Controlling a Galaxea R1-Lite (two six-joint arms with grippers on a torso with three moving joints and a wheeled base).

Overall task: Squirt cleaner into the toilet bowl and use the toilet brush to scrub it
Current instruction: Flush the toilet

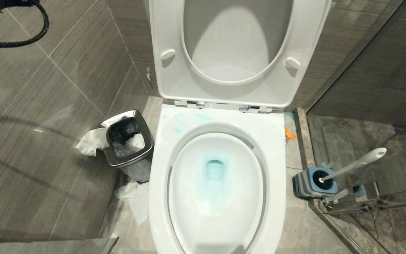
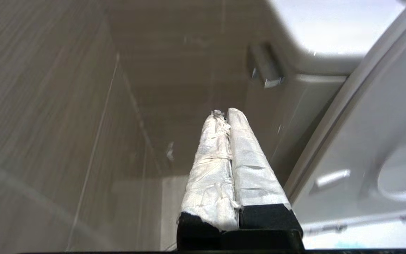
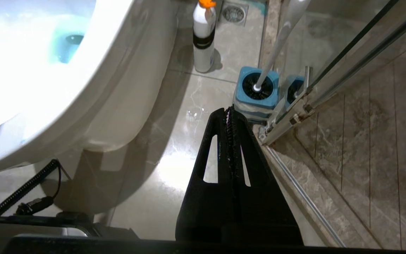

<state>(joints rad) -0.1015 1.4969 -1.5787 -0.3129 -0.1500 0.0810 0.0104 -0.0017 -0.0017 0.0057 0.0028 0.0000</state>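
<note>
Toilet bowl (image 1: 217, 183) right up front, seat up, blue-tinted water in the drain. Cleaner (image 3: 203, 37) stands on the floor beside the bowl's right flank, and the toilet brush (image 1: 360, 163) leans in its blue holder (image 1: 314, 181) near the glass door. Left gripper (image 2: 227, 112) is up by the wall, taped fingers pressed together; right gripper (image 3: 229, 111) hangs low over the floor, fingers also pressed together, holding nothing. Worry: that tilted handle could slip the grab and tip the holder over.
</note>
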